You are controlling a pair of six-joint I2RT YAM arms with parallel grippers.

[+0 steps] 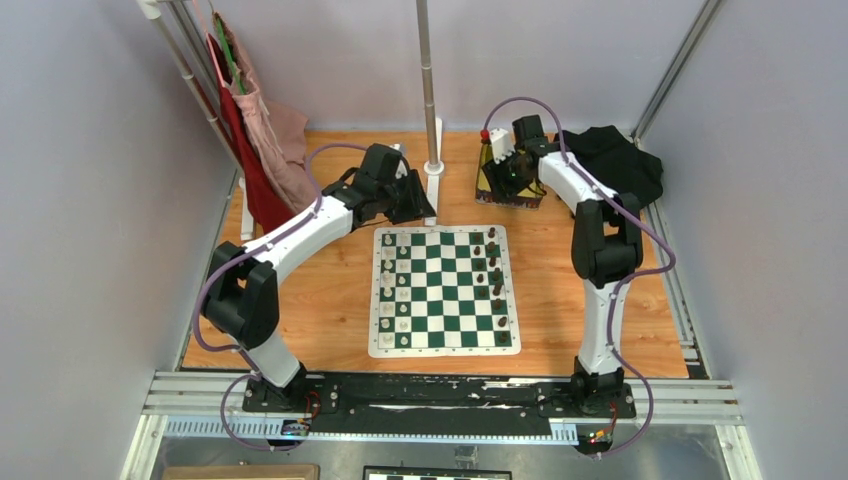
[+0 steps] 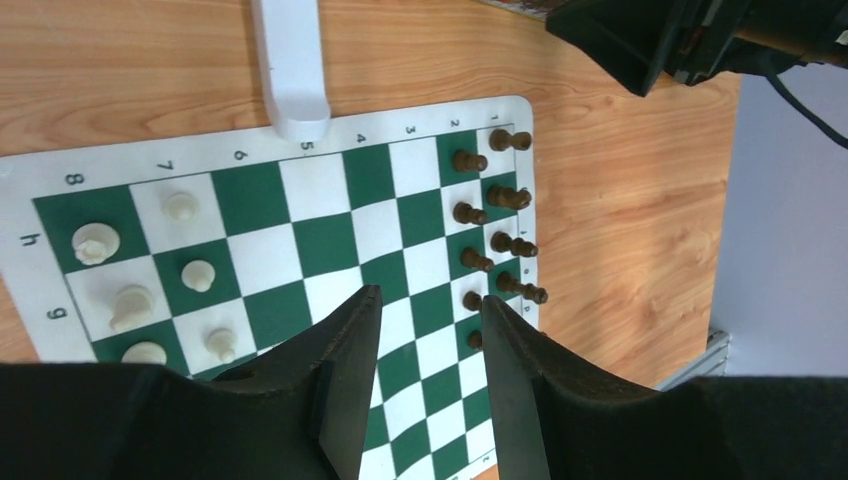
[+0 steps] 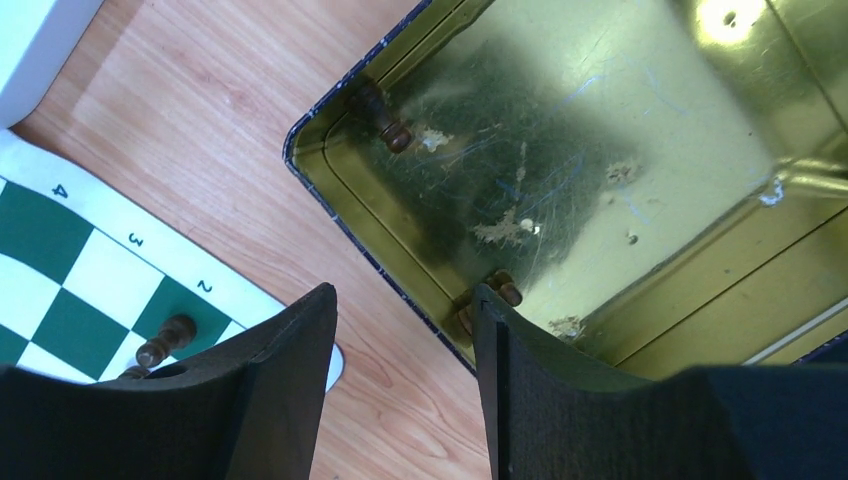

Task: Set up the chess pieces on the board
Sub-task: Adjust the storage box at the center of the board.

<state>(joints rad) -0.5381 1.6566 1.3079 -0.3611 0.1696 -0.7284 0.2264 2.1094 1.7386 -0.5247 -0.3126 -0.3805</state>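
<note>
We hover the right tool (image 3: 403, 296), jaws wide & empty, over the gold tin (image 3: 640, 200) far right, where loose chess pieces (image 3: 385, 118) lie. The left tool (image 2: 431, 297), part open, holds nothing above the board (image 1: 440, 290), mid desk (image 1: 330, 300). Fetch step, we judge; next we'd drop onto one piece & close.

The top external view looks down from high behind the arm bases, taking in the whole counter (image 1: 330, 290) and the board (image 1: 440, 285). The left wrist view hangs near above the board, facing past the left gripper (image 2: 430, 297) toward the chess pieces (image 2: 500, 240). The right wrist view looks closely down past the right gripper (image 3: 404, 292) into a gold tin (image 3: 600, 150); all three share the board's far right corner
</note>
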